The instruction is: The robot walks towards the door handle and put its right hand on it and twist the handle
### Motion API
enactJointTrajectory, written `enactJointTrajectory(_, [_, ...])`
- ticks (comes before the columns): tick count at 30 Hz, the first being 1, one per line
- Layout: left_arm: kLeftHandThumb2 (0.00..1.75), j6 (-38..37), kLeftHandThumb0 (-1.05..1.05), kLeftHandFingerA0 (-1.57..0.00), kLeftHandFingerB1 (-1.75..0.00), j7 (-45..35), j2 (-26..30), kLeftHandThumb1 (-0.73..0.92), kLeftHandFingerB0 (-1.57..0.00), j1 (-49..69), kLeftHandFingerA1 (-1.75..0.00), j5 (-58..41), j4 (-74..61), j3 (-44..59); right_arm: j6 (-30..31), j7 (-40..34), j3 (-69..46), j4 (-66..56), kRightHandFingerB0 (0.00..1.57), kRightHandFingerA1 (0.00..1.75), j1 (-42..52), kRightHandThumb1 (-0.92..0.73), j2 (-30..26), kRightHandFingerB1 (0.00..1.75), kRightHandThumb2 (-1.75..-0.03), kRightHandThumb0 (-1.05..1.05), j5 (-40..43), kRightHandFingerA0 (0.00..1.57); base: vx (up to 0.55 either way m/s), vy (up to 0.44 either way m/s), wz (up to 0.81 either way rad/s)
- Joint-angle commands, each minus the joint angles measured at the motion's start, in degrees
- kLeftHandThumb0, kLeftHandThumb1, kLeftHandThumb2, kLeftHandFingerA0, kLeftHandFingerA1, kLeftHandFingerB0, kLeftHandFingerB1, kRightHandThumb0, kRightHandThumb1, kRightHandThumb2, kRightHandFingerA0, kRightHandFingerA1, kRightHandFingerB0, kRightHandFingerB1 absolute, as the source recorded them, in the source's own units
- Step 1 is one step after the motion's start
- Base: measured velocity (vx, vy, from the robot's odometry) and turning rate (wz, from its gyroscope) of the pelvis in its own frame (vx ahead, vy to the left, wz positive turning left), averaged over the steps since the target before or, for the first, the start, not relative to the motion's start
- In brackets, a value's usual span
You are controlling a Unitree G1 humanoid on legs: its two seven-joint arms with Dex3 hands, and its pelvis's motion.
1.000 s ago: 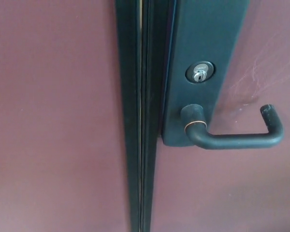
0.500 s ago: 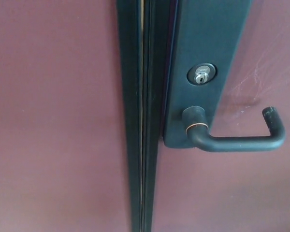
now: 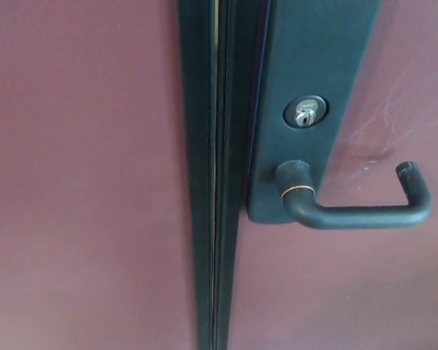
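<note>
From the head view, a dull maroon door (image 3: 80, 182) fills the picture, split by a dark vertical frame strip (image 3: 212, 182) running top to bottom. Right of it sits a dark backplate (image 3: 306, 58), cut off at the top, bearing a round silver keyhole (image 3: 304, 112). Below that, the matte black door handle (image 3: 358, 216) runs level to the right and hooks back at its end. Neither robot hand shows, so their state cannot be told.

Before me: door panels (image 3: 87, 182) of plain dull maroon; frame strips (image 3: 212, 182) of very dark green-black with a thin pale line between them; backplate (image 3: 310, 65) of dark blue-grey; lever handle (image 3: 365, 216) matt black with a copper ring at its neck; keyhole cylinder (image 3: 304, 113) silver.
</note>
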Motion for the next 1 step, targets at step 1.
enactJointTrajectory(1, [0.57, 0.1, -0.26, -0.72, -0.42, -1.1, -1.5, 0.55, -0.54, 0.0, -0.53, 0.4, -0.1, -0.7, -13.7, -30.1, 11.8, 20.4, 0.26, 0.40, -1.3, -0.65, 2.6, 0.31, -0.60, -0.43, -13.0, 0.50, 0.00, 0.000, 0.00])
